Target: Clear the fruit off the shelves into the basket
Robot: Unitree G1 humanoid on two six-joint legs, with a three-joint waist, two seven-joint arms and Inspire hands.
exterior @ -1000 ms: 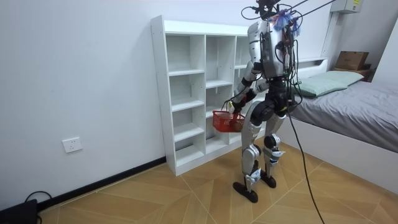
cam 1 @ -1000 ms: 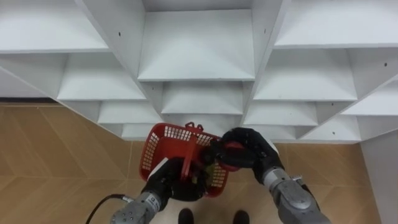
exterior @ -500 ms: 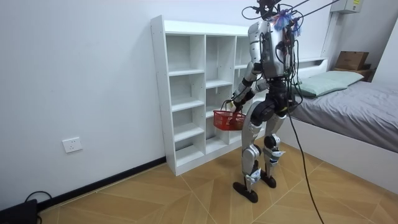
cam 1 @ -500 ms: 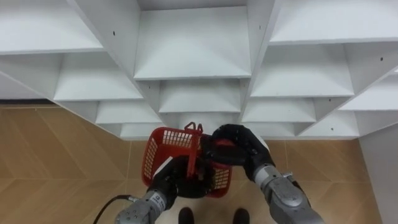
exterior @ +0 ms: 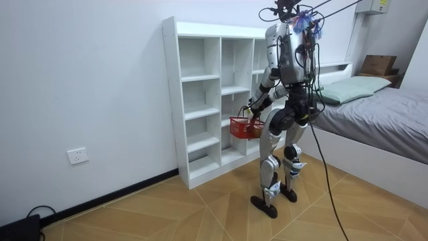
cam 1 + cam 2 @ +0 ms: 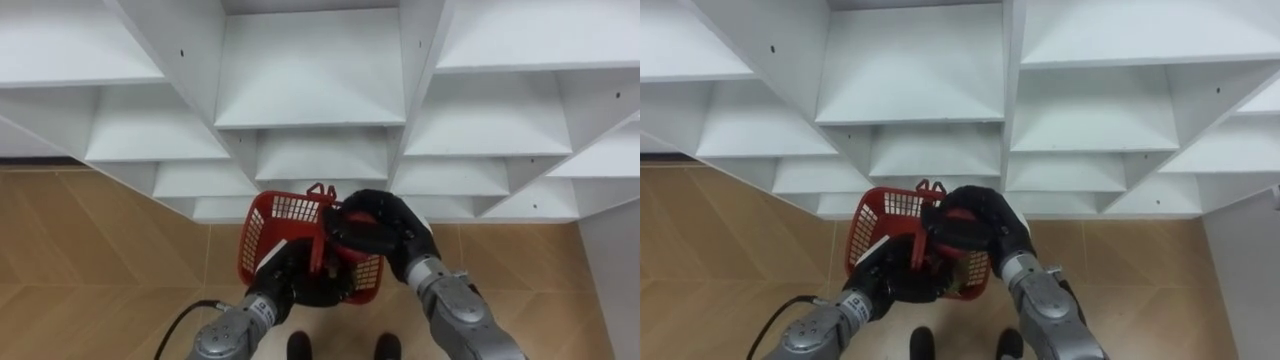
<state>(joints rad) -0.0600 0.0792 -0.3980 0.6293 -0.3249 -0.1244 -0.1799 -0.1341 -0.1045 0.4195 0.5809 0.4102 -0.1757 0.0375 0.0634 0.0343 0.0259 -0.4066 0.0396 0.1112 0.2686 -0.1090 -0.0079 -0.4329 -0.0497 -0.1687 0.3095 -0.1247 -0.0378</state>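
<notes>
A red plastic basket [image 6: 275, 225] hangs in front of my body, above the wooden floor and just before the white closet [image 6: 315, 85]. My left hand [image 6: 288, 285] is over its near side, fingers curled round the upright red handle [image 6: 318, 240]. My right hand [image 6: 378, 228] is over the basket's right half, its fingers curled round a small red round thing [image 6: 358, 250] that looks like a fruit. The basket's inside is mostly hidden by both hands. In the room view I stand upright facing the closet [image 5: 200, 100], with the basket [image 5: 245, 127] at hip height.
The closet's shelves [image 6: 910, 70] within sight are bare. A bed [image 5: 381, 110] lies at the room view's right, with a cardboard box [image 5: 378, 64] behind it. Open wooden floor [image 5: 167, 214] lies at the room view's left.
The basket has moved a little to my right and nearer the closet. My right hand has shifted left, from beside the basket's right rim to over it.
</notes>
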